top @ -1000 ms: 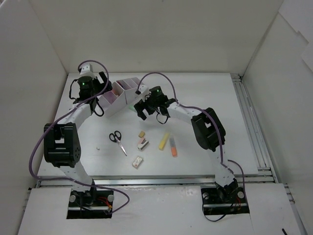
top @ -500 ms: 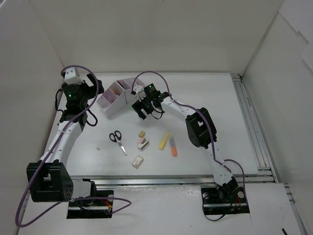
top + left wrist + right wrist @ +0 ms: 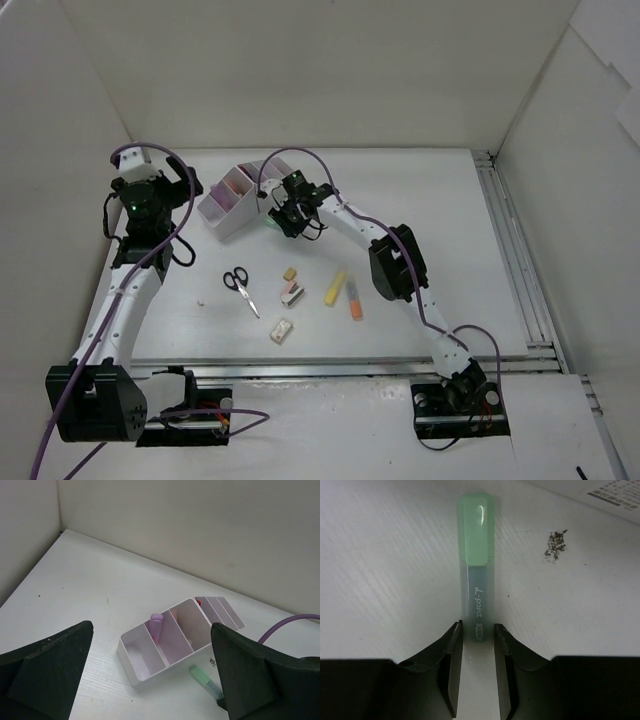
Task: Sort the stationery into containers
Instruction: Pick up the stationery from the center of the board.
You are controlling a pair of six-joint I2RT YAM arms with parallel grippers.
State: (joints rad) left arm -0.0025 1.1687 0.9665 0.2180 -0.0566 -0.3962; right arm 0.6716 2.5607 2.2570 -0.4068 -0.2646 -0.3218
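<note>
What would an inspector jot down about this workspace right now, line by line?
Surface: white table, one dark smudge.
Job's things: organizer holds a pink highlighter; green highlighter lies flat beside it; scissors, yellow highlighter, orange highlighter and small blocks lie loose.
Clutter: tiny white scrap.
Grippers: left gripper open, empty; right gripper closed on the green highlighter's end.
Cables: purple cables loop over both arms.
Surroundings: white walls; metal rails at the right edge.
</note>
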